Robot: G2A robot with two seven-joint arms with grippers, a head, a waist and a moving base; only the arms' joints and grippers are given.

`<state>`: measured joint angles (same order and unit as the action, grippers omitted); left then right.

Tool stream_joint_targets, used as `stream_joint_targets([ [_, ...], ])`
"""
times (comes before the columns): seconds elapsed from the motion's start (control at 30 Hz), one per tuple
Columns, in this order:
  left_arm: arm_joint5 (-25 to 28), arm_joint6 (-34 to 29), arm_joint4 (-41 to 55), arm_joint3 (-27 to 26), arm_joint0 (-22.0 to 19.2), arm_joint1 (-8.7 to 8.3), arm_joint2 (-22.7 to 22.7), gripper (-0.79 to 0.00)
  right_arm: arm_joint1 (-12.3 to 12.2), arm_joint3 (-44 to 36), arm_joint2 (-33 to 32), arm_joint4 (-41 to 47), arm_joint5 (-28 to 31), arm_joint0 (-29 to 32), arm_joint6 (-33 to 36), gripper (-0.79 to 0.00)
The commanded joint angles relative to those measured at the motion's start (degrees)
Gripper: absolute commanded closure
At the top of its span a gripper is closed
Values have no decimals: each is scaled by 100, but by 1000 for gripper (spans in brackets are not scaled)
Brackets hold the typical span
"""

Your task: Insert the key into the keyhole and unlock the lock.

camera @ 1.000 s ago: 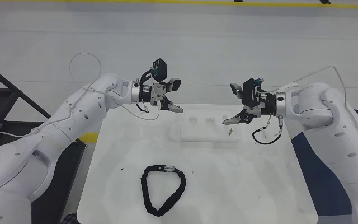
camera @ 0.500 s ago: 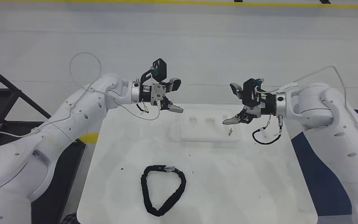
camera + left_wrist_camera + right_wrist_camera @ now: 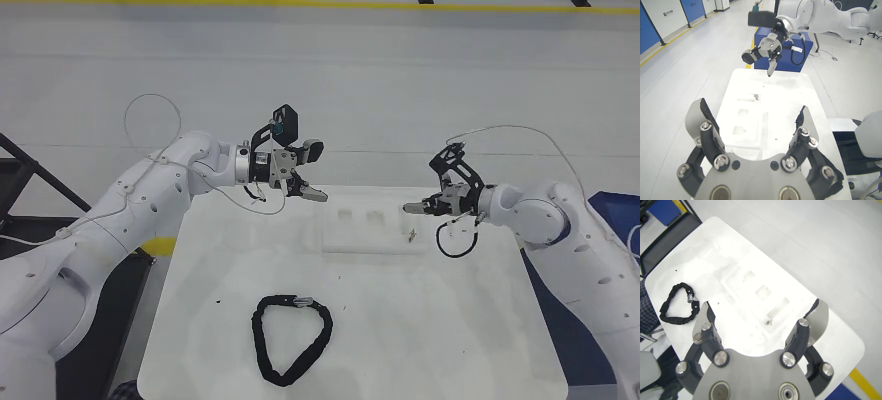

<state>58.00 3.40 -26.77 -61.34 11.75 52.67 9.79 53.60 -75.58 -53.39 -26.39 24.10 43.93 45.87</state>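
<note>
The key point(image 3: 411, 236) lies on the white foam tray point(image 3: 345, 243) at the far side of the counter point(image 3: 450, 330), just beside the corner of the recess nearest the right arm. It is small, thin metal, so I judge it light but slippery and awkward to pinch off the soft foam. The best hold would be across its broad head, leaving the blade free for the keyhole. The right claw point(image 3: 415, 208) hangs above that end of the tray, near the key but not touching it, its jaws spread wide and holding nothing. The left claw point(image 3: 312, 193) hovers over the tray's opposite end, likewise released and bare. The lock point(image 3: 290, 338) sits well apart, near the counter's front edge: a black fabric-sleeved chain in a closed loop, joined by a short metal barrel point(image 3: 690, 297). The chain looks floppy and would sag and swing if lifted by a link, whereas the barrel is rigid — I would grip there, so the keyhole holds steady while the key turns.
</note>
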Motion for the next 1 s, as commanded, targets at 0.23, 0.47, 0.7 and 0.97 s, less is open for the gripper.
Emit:
stream_joint_targets([
  [0.23, 0, 97, 116, 181, -273, -8, 89, -785, 275, 855, 479, 503, -903, -67, 126, -785],
  [0.47, 0, 97, 116, 181, -273, -8, 89, -785, 536, 1173, 861, 787, -1593, -283, 408, -785],
  [0.7, 0, 97, 116, 181, -273, -8, 89, -785, 783, 1545, 1052, 1485, -1820, -382, 530, -785],
  [0.97, 0, 97, 116, 181, -273, -8, 89, -785, 926, 1942, 1109, 1736, -1748, -486, 481, -785],
])
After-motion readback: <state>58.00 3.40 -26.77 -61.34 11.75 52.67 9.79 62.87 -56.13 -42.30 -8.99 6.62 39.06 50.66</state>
